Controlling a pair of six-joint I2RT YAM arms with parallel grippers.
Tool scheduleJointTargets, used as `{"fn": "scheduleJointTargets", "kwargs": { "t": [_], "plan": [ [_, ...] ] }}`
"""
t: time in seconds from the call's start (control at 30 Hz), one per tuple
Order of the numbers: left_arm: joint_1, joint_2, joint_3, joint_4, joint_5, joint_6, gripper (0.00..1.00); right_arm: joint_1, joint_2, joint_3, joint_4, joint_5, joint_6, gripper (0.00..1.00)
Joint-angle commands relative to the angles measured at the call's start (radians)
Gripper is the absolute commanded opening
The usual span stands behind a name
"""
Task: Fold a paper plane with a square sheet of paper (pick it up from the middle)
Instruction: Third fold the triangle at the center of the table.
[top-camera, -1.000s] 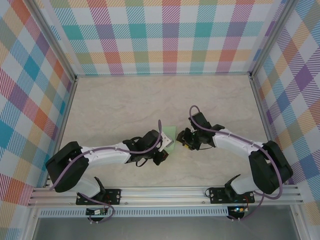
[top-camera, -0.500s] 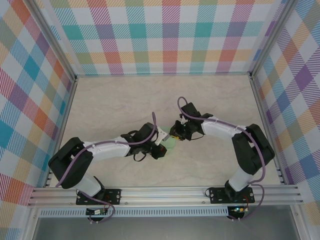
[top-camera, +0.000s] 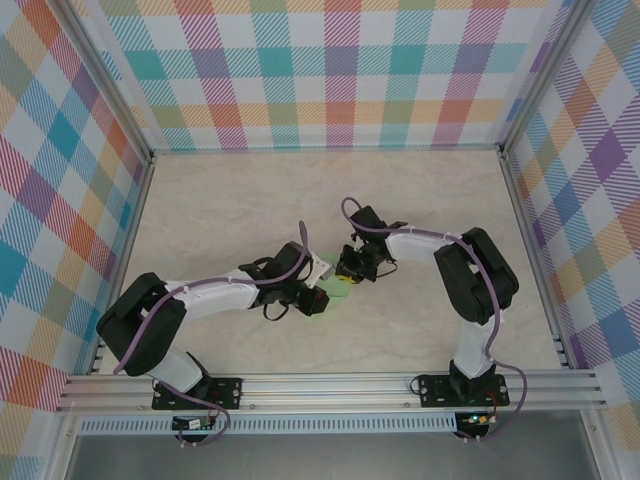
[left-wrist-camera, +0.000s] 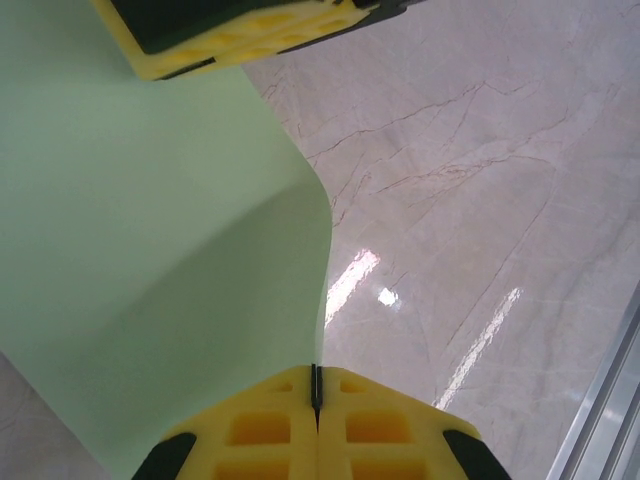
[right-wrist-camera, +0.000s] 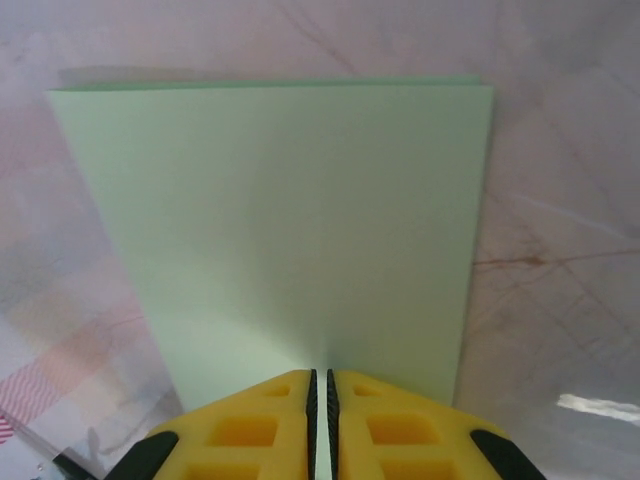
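Plaid walls (top-camera: 340, 70) are set around a marble-patterned table (top-camera: 220, 200), and a metal rail (top-camera: 330, 385) is seen along its near edge. From the left, the left arm is stretched low towards the centre with its elbow bent. The left gripper (top-camera: 312, 298) is clamped on one edge of the paper (top-camera: 335, 290), which is held at the table's middle and bowed. From the right, the right arm is folded sharply inward, and the right gripper (top-camera: 350, 272) is over the top of the paper, its fingers nearly shut with the sheet beneath them.
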Motion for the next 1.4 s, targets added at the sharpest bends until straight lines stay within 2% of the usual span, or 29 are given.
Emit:
{"fn": "scheduleJointTargets", "kwargs": {
  "t": [0.0, 0.5, 0.93, 1.37],
  "plan": [
    [0.025, 0.014, 0.031, -0.02, 0.035, 0.003, 0.02, 0.002, 0.032, 0.039, -0.061, 0.029, -0.039, 0.14],
    [0.086, 0.098, 0.091, -0.083, 0.059, -0.005, 0.03, 0.02, 0.072, 0.086, -0.162, 0.12, -0.129, 0.13],
    [0.111, 0.14, 0.145, -0.141, -0.019, 0.024, 0.04, 0.019, 0.07, 0.093, -0.174, 0.132, -0.129, 0.13],
    [0.117, 0.171, 0.168, -0.2, -0.037, 0.037, 0.04, 0.022, 0.07, 0.095, -0.182, 0.133, -0.123, 0.14]
  ]
}}
